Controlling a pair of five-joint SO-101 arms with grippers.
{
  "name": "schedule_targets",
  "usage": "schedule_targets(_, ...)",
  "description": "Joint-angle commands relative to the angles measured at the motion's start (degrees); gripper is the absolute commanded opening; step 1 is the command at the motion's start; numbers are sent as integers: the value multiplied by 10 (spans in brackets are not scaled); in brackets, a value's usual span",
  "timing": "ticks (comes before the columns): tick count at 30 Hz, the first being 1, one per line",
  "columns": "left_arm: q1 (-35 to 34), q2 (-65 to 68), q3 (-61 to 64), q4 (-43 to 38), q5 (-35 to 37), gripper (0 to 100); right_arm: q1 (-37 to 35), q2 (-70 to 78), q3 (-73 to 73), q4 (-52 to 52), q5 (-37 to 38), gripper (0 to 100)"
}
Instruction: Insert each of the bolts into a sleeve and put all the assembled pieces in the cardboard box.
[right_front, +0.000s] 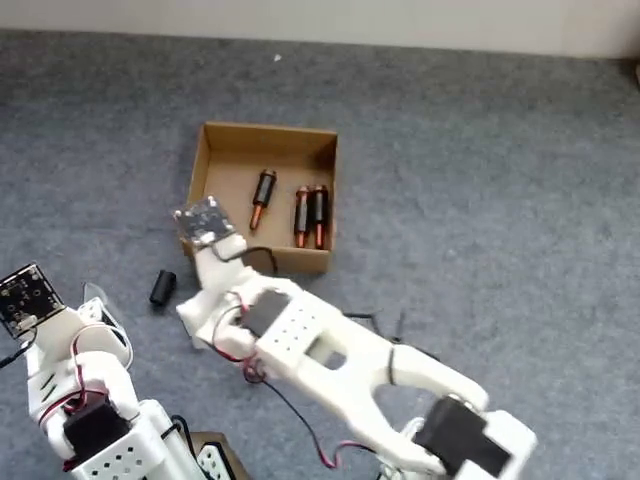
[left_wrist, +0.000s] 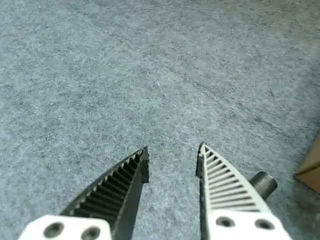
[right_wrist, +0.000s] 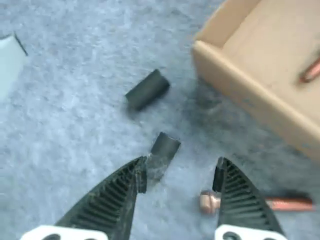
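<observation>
The cardboard box (right_front: 218, 150) holds three assembled pieces, one (right_front: 263, 198) apart from a pair (right_front: 310, 216). A loose black sleeve (right_front: 163, 287) lies on the carpet just off the box's near left corner. My right gripper (right_wrist: 181, 161) is open above the carpet beside the box (right_wrist: 235, 80). A second black sleeve (right_wrist: 163, 151) lies by its left finger, and a copper bolt (right_wrist: 287, 203) lies partly behind its right finger. The first sleeve (right_wrist: 147, 90) lies farther out. My left gripper (left_wrist: 173, 149) is open over bare carpet, with a sleeve (left_wrist: 263, 184) just outside its white finger.
Grey carpet covers the whole work area. The right arm (right_front: 330, 350) stretches diagonally from the near right toward the box's near left corner. The left arm (right_front: 80, 390) stands at the near left. A box corner (left_wrist: 311, 170) shows in the left wrist view.
</observation>
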Motion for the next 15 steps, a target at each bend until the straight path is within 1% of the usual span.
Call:
schedule_targets(1, -2, -1, -4, -14, 4, 182, -8, 48, -71, 3, -38, 202)
schedule_targets(6, -2, -1, -4, -14, 4, 182, -14, 108, -109, 3, -50, 202)
schedule_targets(15, -2, -1, -3, -14, 4, 182, -29, 155, -111, 3, -50, 202)
